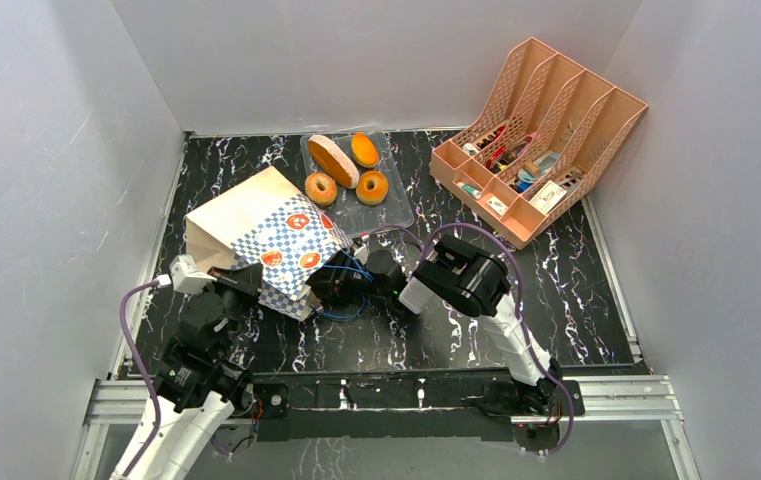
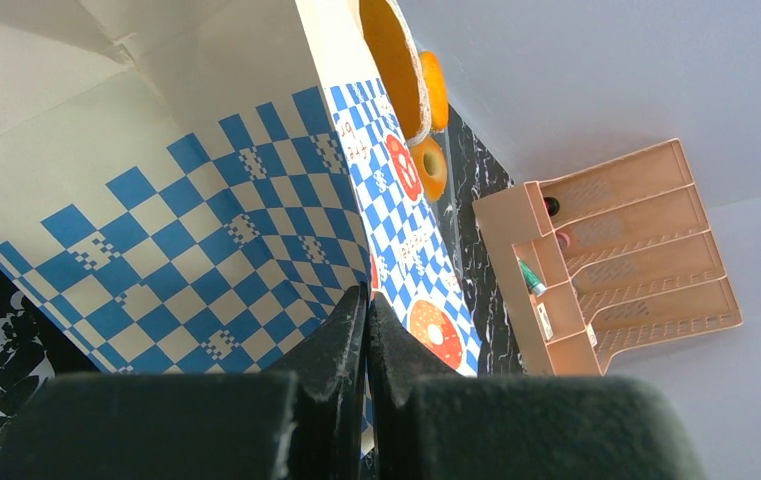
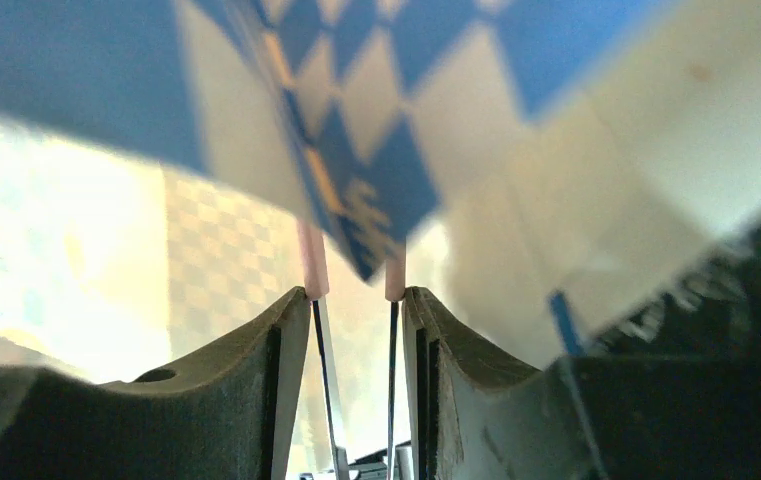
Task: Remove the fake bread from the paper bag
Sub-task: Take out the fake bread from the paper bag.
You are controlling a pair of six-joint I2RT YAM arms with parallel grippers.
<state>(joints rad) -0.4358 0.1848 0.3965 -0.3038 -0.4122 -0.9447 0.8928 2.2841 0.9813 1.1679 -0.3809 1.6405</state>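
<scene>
bag (image 1: 266,235): on its side on table (image 1: 596,300), checkered mouth toward arms
bread (image 1: 333,160): four pieces in clear tray (image 1: 396,215) behind bag
left tool (image 2: 366,305): closed, pinching bag's near edge
right tool (image 3: 356,295): narrow gap, in bag mouth; blurry, holding nothing
organizer (image 1: 546,130): far right

One paper bag (image 1: 266,235), four fake bread pieces (image 1: 333,160) sitting upper centre, one clear tray (image 1: 396,205), one pink organizer (image 1: 541,135), two arms.

Bag (image 1: 256,235) lies left-front of tray (image 1: 396,212) (bread (image 1: 334,160) on it), organizer (image 1: 536,135) far right.
</scene>
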